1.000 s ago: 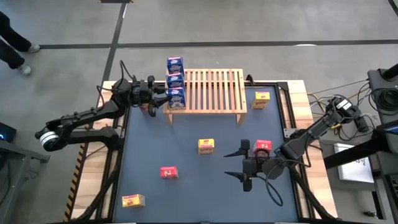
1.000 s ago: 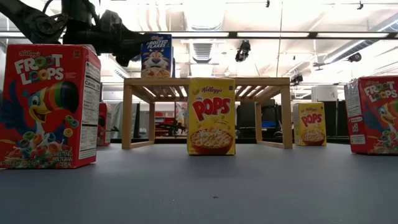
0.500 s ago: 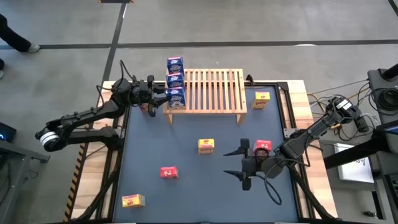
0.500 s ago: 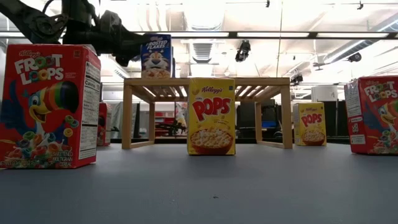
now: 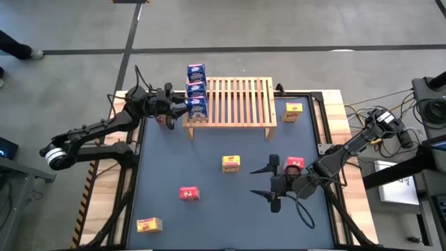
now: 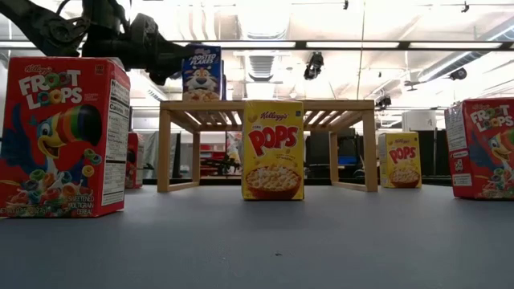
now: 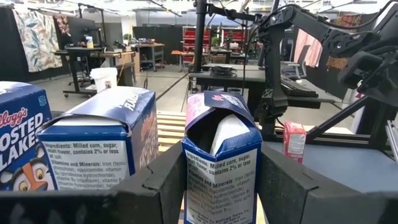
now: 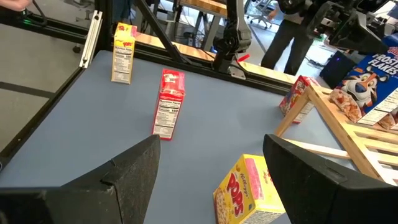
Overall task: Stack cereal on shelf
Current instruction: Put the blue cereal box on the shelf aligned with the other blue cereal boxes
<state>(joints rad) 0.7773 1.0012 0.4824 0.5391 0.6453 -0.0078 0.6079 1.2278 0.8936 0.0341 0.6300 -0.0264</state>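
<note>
Frosted Flakes box (image 7: 219,163): light, crushable cardboard, probably; left gripper (image 5: 175,105) jaws clamp its broad faces. Right gripper (image 5: 273,184) jaws wide, empty.

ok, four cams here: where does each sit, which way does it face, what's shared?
High: overhead, straight down on the table; both arms show.
Low: table height, level across past the yellow box to the shelf; left arm at upper left.
Left wrist: on the left arm, facing the blue box that the left gripper holds on the shelf.
Right wrist: on the right arm, open right gripper over the table, facing a red box.
Shared: high and low both show shelf and yellow box.
</note>
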